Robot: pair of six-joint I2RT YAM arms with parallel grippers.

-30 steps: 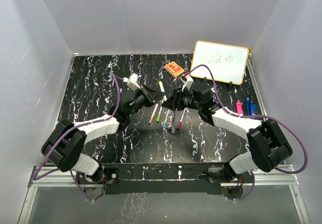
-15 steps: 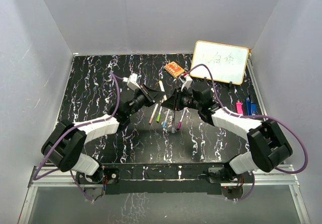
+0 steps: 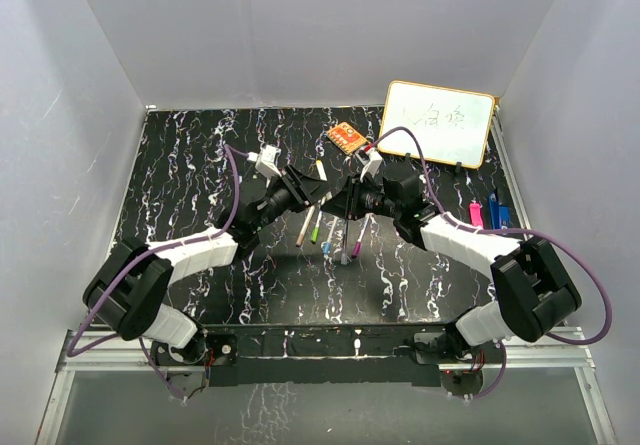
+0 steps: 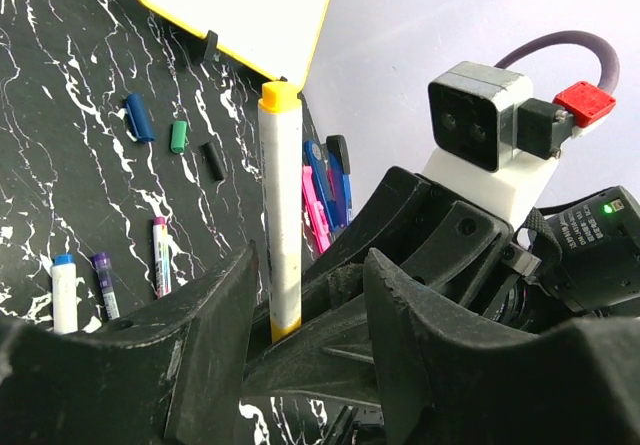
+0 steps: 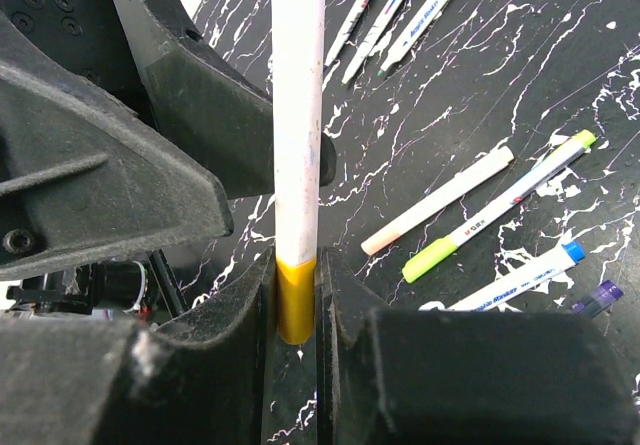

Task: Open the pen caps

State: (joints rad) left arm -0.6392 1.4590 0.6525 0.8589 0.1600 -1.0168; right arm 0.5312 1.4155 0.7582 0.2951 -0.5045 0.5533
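Observation:
My right gripper [image 5: 297,310] is shut on the yellow end of a white marker [image 5: 298,115] and holds it above the table. In the left wrist view the same marker [image 4: 280,215] stands between my left gripper's [image 4: 300,310] open fingers, close to the left finger [image 4: 215,345], with a yellow tip on top. The grippers meet at mid-table in the top view, left [image 3: 312,193] and right [image 3: 337,203]. Loose blue [image 4: 140,117], green [image 4: 178,136] and black [image 4: 212,160] caps lie on the table. Capped markers lie there too, with blue [image 4: 62,290], purple [image 4: 104,285] and green [image 5: 500,220] caps.
A small whiteboard [image 3: 440,123] leans at the back right, with an orange notebook [image 3: 347,138] to its left. Pink and blue clips [image 3: 487,212] lie at the right. Several markers [image 3: 330,235] lie below the grippers, on the black marbled table [image 3: 180,165].
My left gripper has opened beside the right gripper, so the held marker now stands between its open fingers. The right gripper has stayed in place with the marker.

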